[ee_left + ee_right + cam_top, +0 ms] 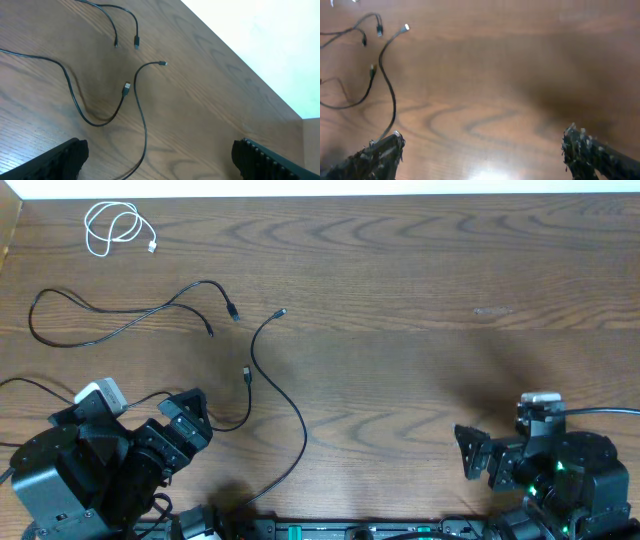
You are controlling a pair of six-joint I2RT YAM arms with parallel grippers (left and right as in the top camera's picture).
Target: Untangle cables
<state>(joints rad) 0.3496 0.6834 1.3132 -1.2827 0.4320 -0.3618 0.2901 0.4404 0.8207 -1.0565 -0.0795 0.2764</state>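
A white cable (pixel 115 228) lies coiled at the far left corner. A black cable (pixel 205 284) runs from a loop at the left to two plug ends side by side. A long black cable (pixel 299 416) curves from its plug down to the front edge. A third black cable (pixel 247 380) ends in a plug close beside it, without crossing. My left gripper (pixel 185 425) is open and empty above the table; the long cable (pixel 141 112) lies on the table below. My right gripper (pixel 470 452) is open and empty, far right of the cables (pixel 390 92).
The wooden table (pixel 420 300) has a white edge strip along its far side. Thicker black wires (pixel 25 385) lead to the left arm's base, and one (pixel 605 411) to the right arm's base.
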